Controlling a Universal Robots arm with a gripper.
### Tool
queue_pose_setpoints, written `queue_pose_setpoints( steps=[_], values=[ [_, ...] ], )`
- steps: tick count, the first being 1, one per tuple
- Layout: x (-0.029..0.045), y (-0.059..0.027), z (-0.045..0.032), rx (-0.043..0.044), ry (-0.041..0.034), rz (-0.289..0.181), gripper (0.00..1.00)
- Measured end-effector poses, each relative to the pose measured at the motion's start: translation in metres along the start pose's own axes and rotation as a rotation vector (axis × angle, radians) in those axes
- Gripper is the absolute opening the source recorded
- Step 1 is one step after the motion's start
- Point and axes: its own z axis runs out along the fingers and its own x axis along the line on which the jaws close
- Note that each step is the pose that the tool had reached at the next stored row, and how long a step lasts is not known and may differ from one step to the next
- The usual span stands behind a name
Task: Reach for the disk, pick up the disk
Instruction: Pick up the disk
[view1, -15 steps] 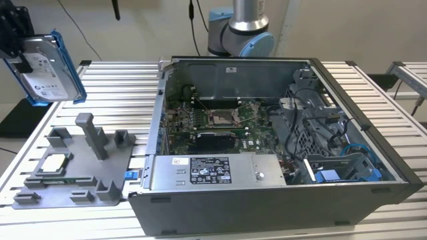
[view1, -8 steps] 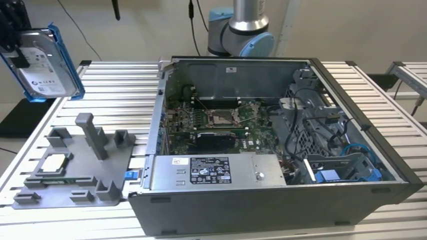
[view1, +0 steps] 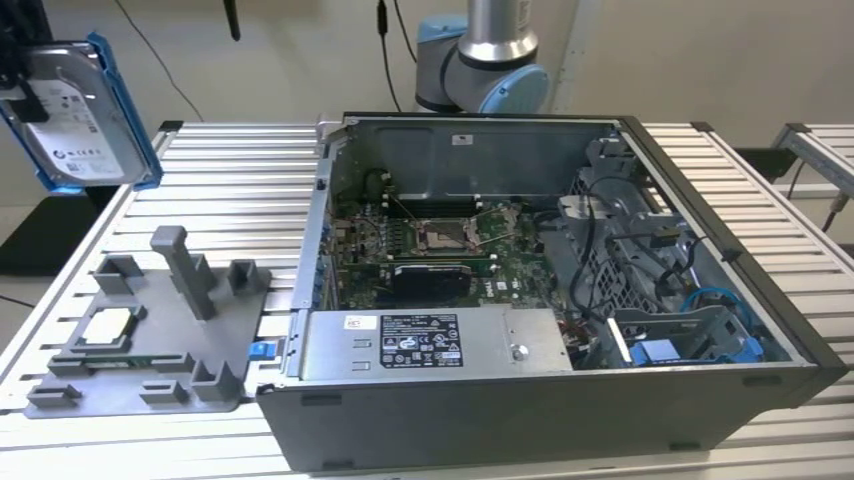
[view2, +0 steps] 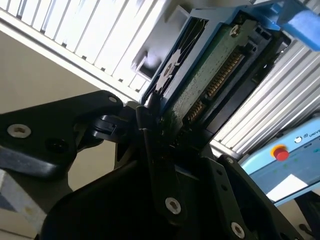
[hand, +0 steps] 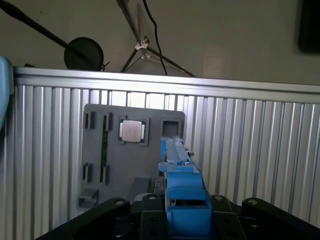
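Jaws of the gripper (view2: 152, 122) are seen clamped on one edge of the disk (view2: 210, 75) in the second wrist view. Reach and pick are judged done: the disk is held upright, well above the slatted table (view1: 227, 170), at the exterior view's upper left. Nothing is judged left. Beneath, the grey fixture plate (view1: 147, 350), with its upright posts and processor chip (hand: 132, 131), is well cleared. The open computer case (view1: 534, 410) is kept well apart, toward the exterior view's right.
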Motion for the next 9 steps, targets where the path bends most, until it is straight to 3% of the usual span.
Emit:
queue_pose_setpoints(
  steps=[4, 9],
  values=[
    [0.0001, -0.0001, -0.0176, -0.0005, 0.0000, 0.000, 0.00],
    [0.0002, -0.0003, -0.0325, -0.0004, 0.0000, 0.000, 0.00]
  ],
)
